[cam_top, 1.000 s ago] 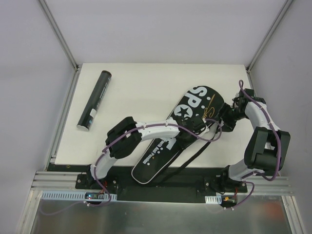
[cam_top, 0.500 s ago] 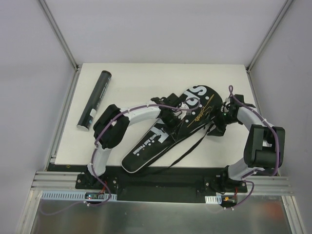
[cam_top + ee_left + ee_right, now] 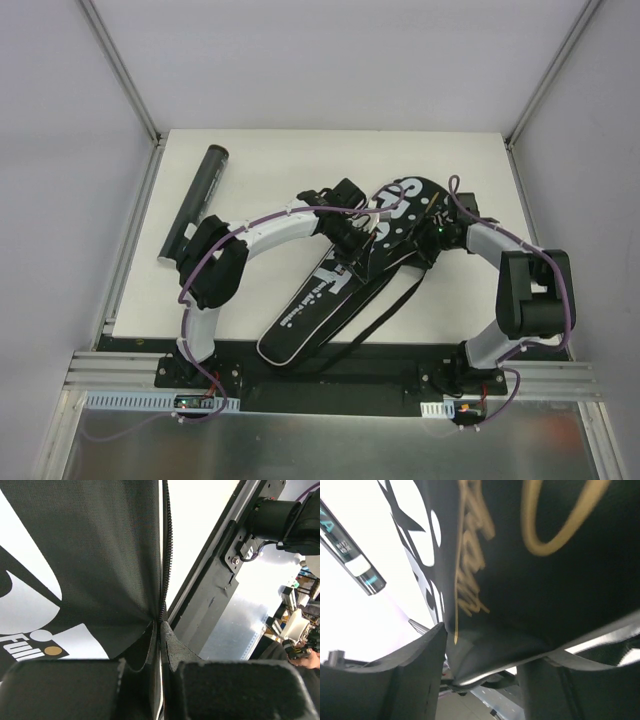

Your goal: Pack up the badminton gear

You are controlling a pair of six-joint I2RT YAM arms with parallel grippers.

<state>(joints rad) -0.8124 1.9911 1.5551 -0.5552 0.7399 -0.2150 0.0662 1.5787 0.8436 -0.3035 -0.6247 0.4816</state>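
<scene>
Top external view: the bag [image 3: 318, 300] is still mid-frame, the left gripper [image 3: 348, 238] newly pinched tight on its zipper edge (the right gripper [image 3: 440, 235] is still closing around the bag's edge), so the tube [image 3: 198, 203] at upper left probably goes in next.

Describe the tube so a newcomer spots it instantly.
Start at the white table. Near its left edge, toward the far corner, lies a long black tube, slanting. It is the only slim, round thing there; the bag to its right is flat, wide and lettered.
</scene>
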